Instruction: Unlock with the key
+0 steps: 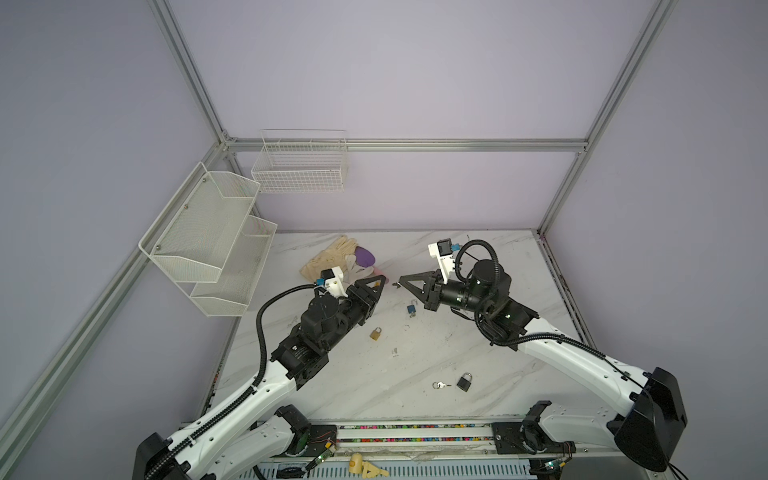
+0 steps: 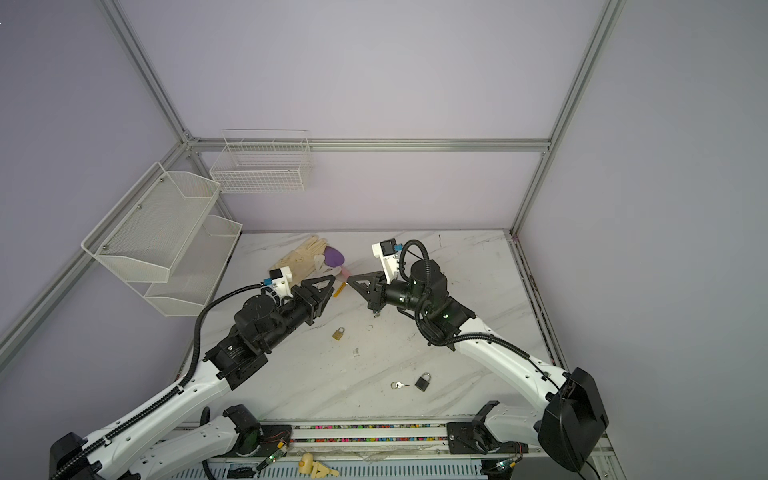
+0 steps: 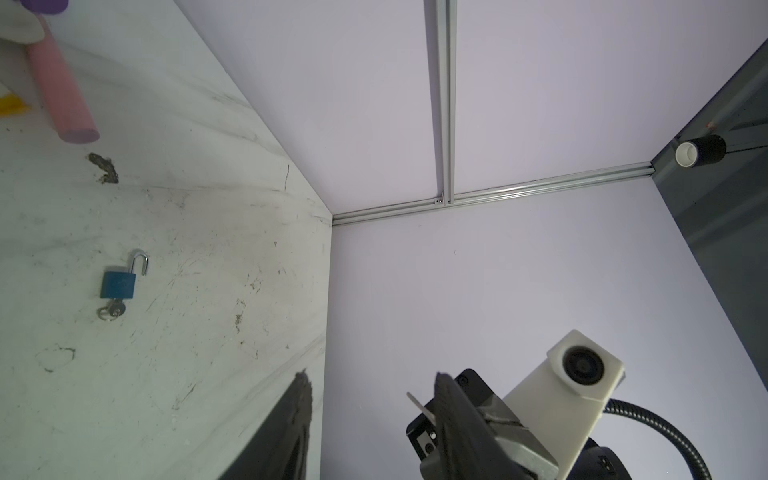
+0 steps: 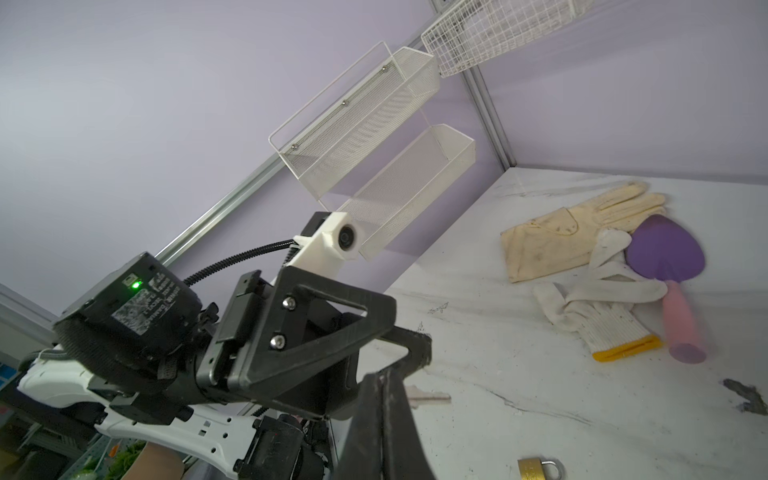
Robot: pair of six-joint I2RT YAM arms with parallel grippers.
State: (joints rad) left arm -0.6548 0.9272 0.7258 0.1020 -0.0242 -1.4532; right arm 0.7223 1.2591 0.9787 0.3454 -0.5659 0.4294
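Three padlocks lie on the marble table [image 1: 498, 266]. The black padlock [image 1: 464, 382] is well behind both grippers, with a ring of keys [image 1: 441, 385] just beside it. The brass padlock [image 1: 375, 333] is behind the left gripper [image 1: 380, 280], and the blue padlock [image 1: 411, 309] is just below the right gripper [image 1: 399, 284]. Only the left wrist view shows the blue padlock's shackle open and a second key [image 3: 111, 311] in its keyway. The right gripper is clenched on one key [image 4: 430, 398], whose blade points at the left gripper; that gripper's jaws stand apart and empty. Beyond lie two gloves, a cream glove [image 1: 328, 259] and a white glove [image 4: 598, 311], and one purple scoop [image 1: 365, 256]. The motor label [image 4: 139, 309] is unreadable.
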